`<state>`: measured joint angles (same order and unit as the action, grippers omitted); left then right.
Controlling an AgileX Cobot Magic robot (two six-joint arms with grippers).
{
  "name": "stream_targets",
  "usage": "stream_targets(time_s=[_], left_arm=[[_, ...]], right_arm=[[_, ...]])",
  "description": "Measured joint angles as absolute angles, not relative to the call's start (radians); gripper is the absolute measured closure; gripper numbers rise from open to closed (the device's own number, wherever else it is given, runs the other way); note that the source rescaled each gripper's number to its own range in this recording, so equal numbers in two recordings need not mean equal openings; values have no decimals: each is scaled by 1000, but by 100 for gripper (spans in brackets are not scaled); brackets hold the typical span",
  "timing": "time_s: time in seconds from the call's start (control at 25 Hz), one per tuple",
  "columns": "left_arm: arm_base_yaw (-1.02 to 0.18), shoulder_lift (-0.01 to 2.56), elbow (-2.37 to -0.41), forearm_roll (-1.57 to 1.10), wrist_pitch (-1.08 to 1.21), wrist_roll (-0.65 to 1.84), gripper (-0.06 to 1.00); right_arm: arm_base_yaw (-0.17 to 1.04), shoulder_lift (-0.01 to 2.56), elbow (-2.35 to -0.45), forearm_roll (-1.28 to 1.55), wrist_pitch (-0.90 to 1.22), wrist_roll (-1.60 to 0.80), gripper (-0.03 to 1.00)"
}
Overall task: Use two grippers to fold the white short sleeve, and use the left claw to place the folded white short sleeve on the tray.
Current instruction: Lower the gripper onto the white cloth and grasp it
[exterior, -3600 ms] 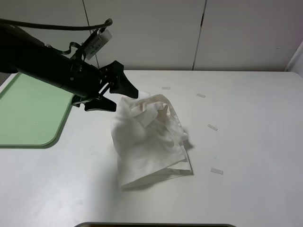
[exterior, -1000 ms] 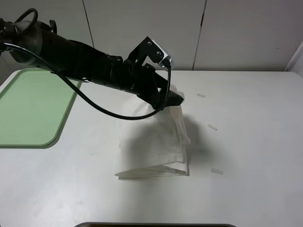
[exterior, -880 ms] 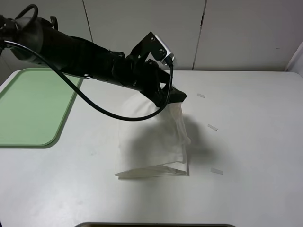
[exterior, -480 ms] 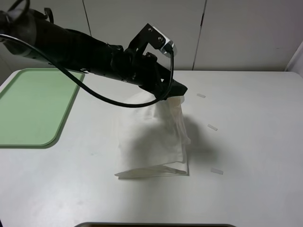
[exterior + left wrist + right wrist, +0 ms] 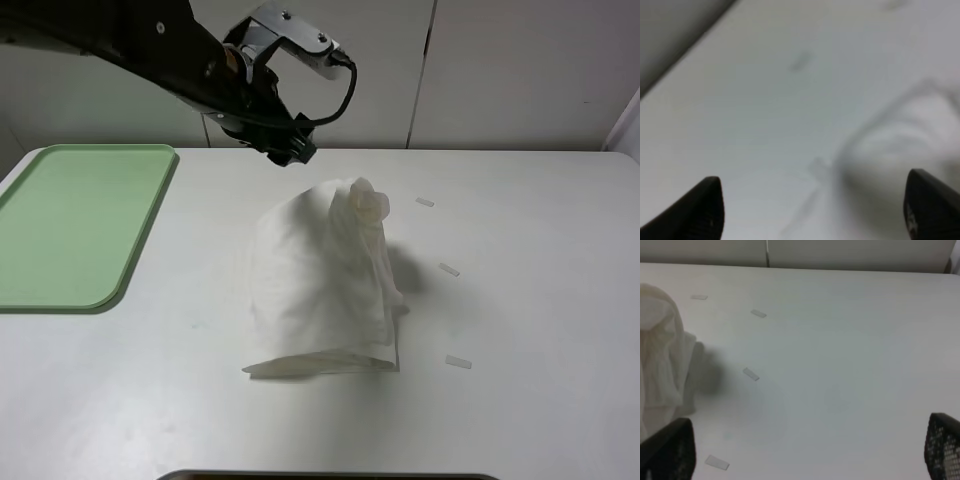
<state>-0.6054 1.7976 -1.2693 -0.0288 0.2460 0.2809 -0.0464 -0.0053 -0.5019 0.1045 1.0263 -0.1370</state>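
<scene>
The white short sleeve [image 5: 320, 285] lies folded in a rumpled heap at the table's middle, with a bunched peak [image 5: 365, 200] standing up at its far right. My left claw [image 5: 290, 150] hangs in the air above and behind the heap, apart from it. In the left wrist view, which is blurred, its fingers [image 5: 710, 200] stand wide with nothing between them and the cloth [image 5: 910, 130] lies below. The pale green tray [image 5: 70, 225] sits at the far left with nothing on it. The right gripper [image 5: 810, 422] is open over bare table, the shirt [image 5: 660, 350] off to one side.
Small white tape strips [image 5: 448, 269] lie on the table to the right of the shirt, also seen from the right wrist [image 5: 751, 374]. White wall panels stand behind the table. A dark edge shows at the table's front.
My left claw has let go of the shirt's upper fold and risen up and to the left. The cloth's top now stands free as a bunched peak.
</scene>
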Motion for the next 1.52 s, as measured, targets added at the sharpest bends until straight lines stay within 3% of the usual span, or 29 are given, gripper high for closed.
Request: stream_targets(time_s=[0.08, 0.16, 0.32, 0.84, 1.24, 1.52], left_arm=[[-621, 1798, -1261, 255, 194, -64, 22], [-625, 1798, -1236, 415, 104, -252, 22], [-631, 1801, -1137, 532, -184, -430, 22], [-631, 1943, -916, 545, -665, -365, 22], [-631, 2258, -921, 450, -1123, -115, 22], [-631, 2371, -983, 438, -1208, -78, 22]], right_arm=[[-46, -5, -502, 105, 1026, -137, -3], [-46, -5, -502, 105, 1026, -137, -3], [-46, -5, -502, 105, 1026, -137, -3], [-46, -5, -502, 105, 1026, -137, -3], [-46, -5, -502, 105, 1026, -137, -3], [-46, -5, -502, 105, 1026, -137, -3]])
